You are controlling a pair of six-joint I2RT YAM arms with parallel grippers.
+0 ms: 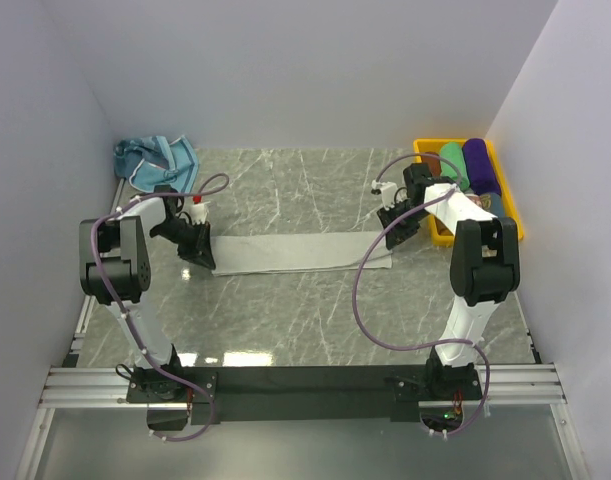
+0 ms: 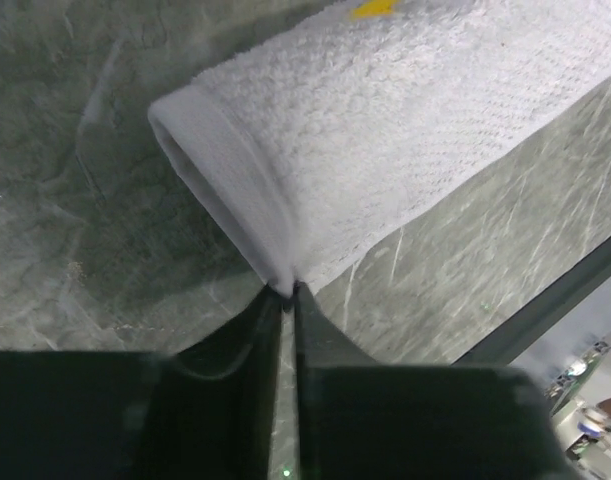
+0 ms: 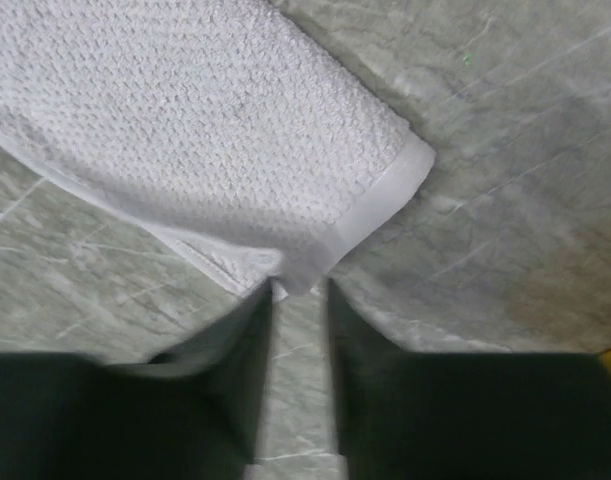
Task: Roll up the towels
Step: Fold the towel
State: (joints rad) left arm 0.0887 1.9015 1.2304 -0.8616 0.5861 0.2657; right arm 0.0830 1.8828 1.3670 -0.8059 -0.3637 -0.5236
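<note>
Towel [image 1: 300, 252] flat, long axis left-right, left end effector [image 2: 288, 292] barely parted, right end effector [image 3: 300, 290] narrowly open

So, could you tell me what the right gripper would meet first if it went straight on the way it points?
The towel: its corner lies at the tips of the right gripper, so it would likely push into that first.

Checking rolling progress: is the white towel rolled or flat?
Flat: the white towel lies as a long strip on the table, layers doubled at its end, no coil.
</note>
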